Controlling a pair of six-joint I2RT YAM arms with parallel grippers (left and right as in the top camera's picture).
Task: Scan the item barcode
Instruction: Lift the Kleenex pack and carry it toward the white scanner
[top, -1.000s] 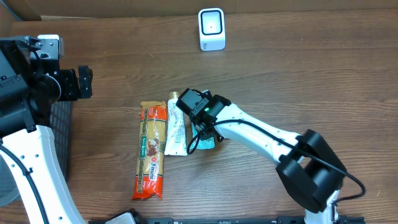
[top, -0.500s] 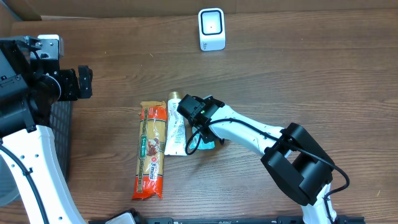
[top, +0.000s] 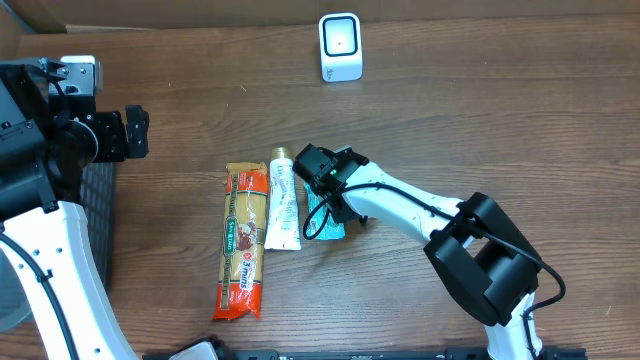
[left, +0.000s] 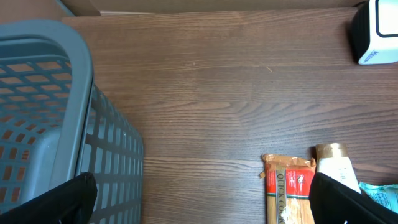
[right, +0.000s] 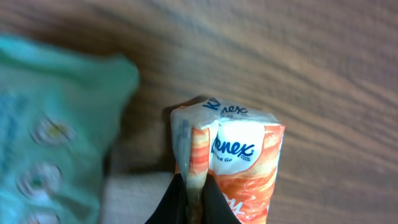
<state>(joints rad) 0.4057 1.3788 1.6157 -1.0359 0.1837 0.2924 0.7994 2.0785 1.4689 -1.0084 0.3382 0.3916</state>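
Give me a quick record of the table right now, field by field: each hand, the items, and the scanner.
left hand: open, empty, near the basket
right hand: shut, pinching one end of the tissue pack
tissue pack: orange and white, beside the teal pack
other items: pasta pack and tube, side by side on the table
scanner: white, at the table's far side, apart from the items
barcode: not visible in any view

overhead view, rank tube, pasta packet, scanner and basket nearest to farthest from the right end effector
1. tube, right beside it
2. pasta packet, just past the tube
3. scanner, far back edge
4. basket, far left end
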